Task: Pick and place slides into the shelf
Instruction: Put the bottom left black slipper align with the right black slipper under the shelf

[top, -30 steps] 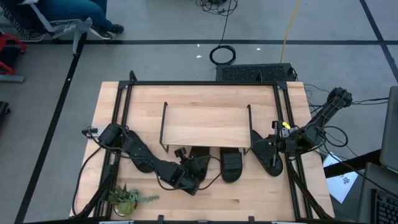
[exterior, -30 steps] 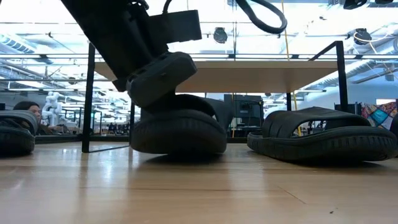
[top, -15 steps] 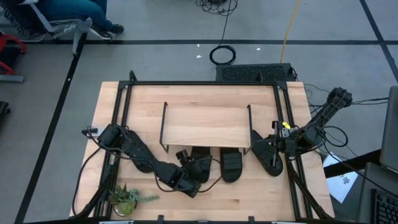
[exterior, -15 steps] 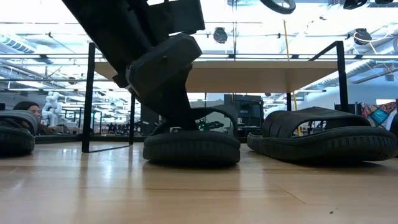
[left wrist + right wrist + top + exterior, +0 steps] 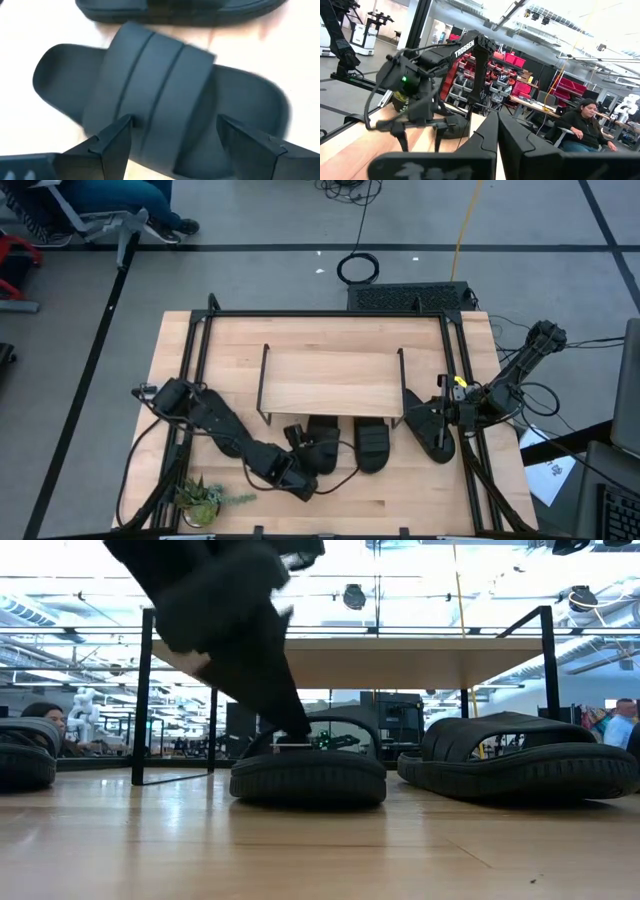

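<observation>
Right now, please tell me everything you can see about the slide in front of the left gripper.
The slide is matte black, rubber-like, with an oval sole and a wide ribbed strap. It lies flat on the wooden table, partly under the shelf, beside another slide. The left gripper is open, fingers astride the strap, gripping nothing.

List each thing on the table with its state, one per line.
Left claw: open, straddling a slide's strap.
Right claw: shut, empty, at the table's right edge.
Slide at left claw: flat on the table, front of the shelf.
Slide beside it: flat on the table.
Right slide: by the shelf's right leg.
Shelf: upright, top bare.
Plant: upright, front left corner.
</observation>
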`<state>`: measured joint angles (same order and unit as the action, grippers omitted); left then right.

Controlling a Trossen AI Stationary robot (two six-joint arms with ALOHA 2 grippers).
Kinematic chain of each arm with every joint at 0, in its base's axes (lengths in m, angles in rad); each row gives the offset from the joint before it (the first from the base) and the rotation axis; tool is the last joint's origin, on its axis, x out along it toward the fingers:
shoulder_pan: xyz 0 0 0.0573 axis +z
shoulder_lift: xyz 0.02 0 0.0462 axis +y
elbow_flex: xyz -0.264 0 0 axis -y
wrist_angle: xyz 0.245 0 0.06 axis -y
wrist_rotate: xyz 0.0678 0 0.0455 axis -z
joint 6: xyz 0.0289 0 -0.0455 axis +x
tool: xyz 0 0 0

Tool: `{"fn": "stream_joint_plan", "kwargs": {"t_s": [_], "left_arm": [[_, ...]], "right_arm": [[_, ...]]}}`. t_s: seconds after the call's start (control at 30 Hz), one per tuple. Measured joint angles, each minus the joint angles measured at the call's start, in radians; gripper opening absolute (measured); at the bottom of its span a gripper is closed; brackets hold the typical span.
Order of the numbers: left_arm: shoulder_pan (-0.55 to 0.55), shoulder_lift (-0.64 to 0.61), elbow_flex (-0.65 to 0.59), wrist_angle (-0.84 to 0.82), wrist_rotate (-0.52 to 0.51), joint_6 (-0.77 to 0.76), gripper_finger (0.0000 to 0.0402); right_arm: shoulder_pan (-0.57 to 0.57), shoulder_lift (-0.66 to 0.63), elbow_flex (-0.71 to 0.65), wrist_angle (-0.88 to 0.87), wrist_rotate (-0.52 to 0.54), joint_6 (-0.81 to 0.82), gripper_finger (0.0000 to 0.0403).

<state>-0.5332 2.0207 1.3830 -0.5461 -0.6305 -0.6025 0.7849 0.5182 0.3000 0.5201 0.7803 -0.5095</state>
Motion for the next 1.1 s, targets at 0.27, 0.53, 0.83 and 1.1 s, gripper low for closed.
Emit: {"fn": "stream_joint_plan", "kwargs": {"t_s": [0.27,0.53,0.83,1.1], "left_arm": [[-0.044,-0.078,0.000,0.029,0.093,0.022,0.0235],[-0.087,-0.076,0.001,0.094,0.230,0.114,0.0087],[-0.078,-0.025,0.000,0.179,0.223,0.216,0.0006],[-0.065,0.002,-0.001,0.191,0.247,0.209,0.0001]], "right_arm": [[0.000,0.000,0.000,0.000,0.000,0.000,0.0000],[0.000,0.000,0.000,0.000,0.001,-0.002,0.0000],[0.000,0.000,0.000,-0.001,0.001,-0.001,0.0000],[0.000,0.000,0.000,-0.001,0.001,-0.001,0.0000]]}}
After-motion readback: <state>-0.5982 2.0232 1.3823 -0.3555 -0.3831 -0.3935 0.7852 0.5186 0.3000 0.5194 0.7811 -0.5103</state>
